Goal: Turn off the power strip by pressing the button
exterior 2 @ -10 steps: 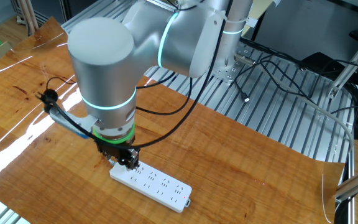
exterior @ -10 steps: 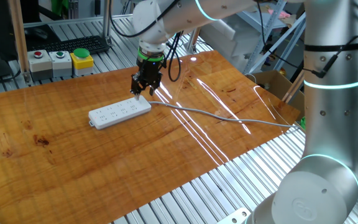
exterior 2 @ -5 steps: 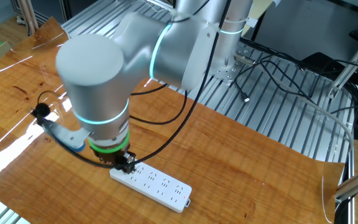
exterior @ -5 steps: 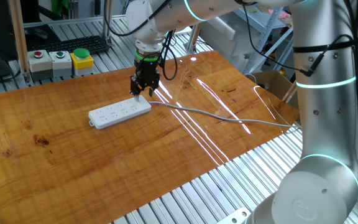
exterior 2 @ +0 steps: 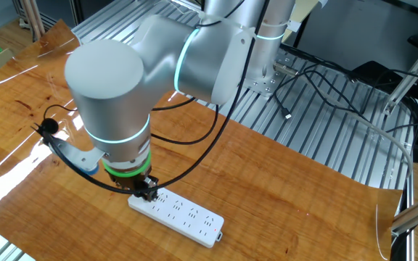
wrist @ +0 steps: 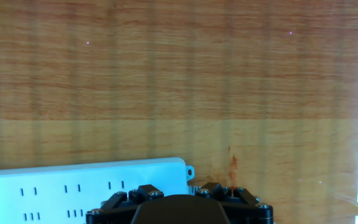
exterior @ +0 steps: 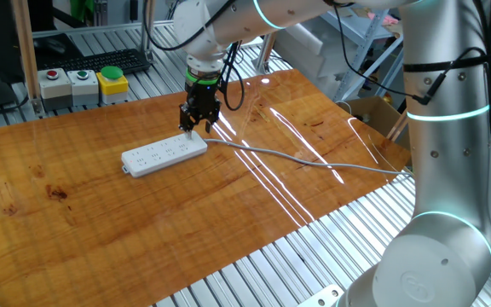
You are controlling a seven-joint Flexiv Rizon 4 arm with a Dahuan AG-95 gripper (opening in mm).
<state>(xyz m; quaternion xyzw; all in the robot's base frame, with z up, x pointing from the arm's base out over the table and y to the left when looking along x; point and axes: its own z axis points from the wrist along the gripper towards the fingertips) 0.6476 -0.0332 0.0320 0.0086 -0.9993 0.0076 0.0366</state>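
Observation:
The white power strip (exterior: 164,154) lies flat on the wooden table, with its thin grey cable (exterior: 297,158) running off to the right. It also shows in the other fixed view (exterior 2: 183,213) and at the bottom left of the hand view (wrist: 73,186). My gripper (exterior: 191,129) points down over the cable end of the strip, right at its surface; in the other fixed view the gripper (exterior 2: 149,193) sits at the strip's left end. I cannot make out the small white button; the fingers cover that end. No view shows the fingertips clearly.
Grey boxes with a red button (exterior: 53,78) and a green button (exterior: 82,77), and a yellow-housed button (exterior: 112,80), stand at the table's back left. A keyboard (exterior: 109,60) lies behind them. A cardboard box (exterior: 375,112) sits off the right edge.
Over the last second the arm swung a little to the left and the gripper shifted slightly at the strip's cable end. Since half a second ago almost nothing has moved.

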